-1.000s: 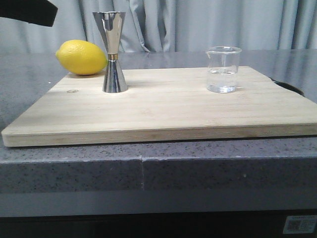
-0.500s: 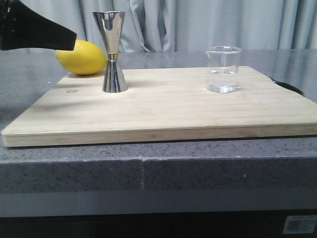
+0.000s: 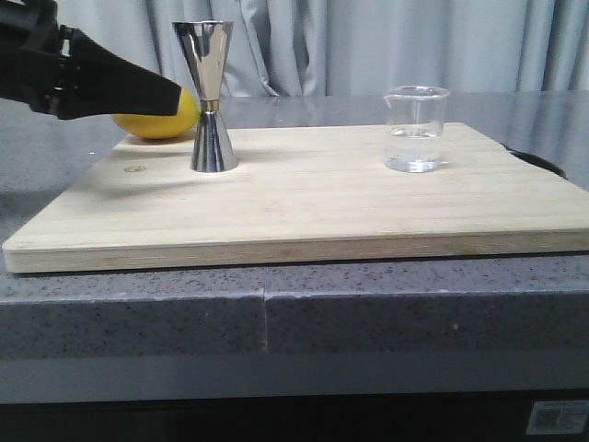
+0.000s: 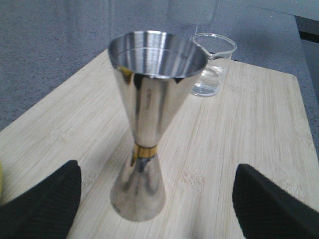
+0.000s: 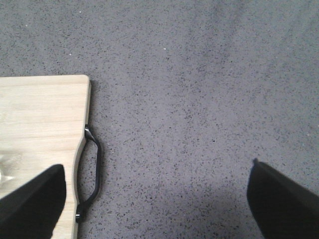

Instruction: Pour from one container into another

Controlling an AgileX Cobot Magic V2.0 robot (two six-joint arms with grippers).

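The steel jigger [image 3: 207, 97] stands upright at the back left of the wooden board [image 3: 304, 212]. The clear glass beaker [image 3: 415, 129] stands at the back right with a little clear liquid in it. My left gripper [image 3: 170, 96] reaches in from the left, open, its tip just short of the jigger's waist. In the left wrist view the jigger [image 4: 149, 124] stands between and ahead of the open left gripper [image 4: 157, 199], untouched, with the beaker [image 4: 212, 64] behind it. My right gripper [image 5: 157, 199] hangs open over bare counter beside the board; it is out of the front view.
A yellow lemon [image 3: 155, 126] lies behind the jigger, partly covered by the left finger. The board [image 5: 35, 114] has a black handle [image 5: 93, 169] on its right edge. Grey speckled counter [image 5: 199, 99] surrounds it; curtains hang behind.
My left gripper has come in from the upper left, moving right and down to the jigger's waist height, and now covers part of the lemon. Jigger and beaker have not moved.
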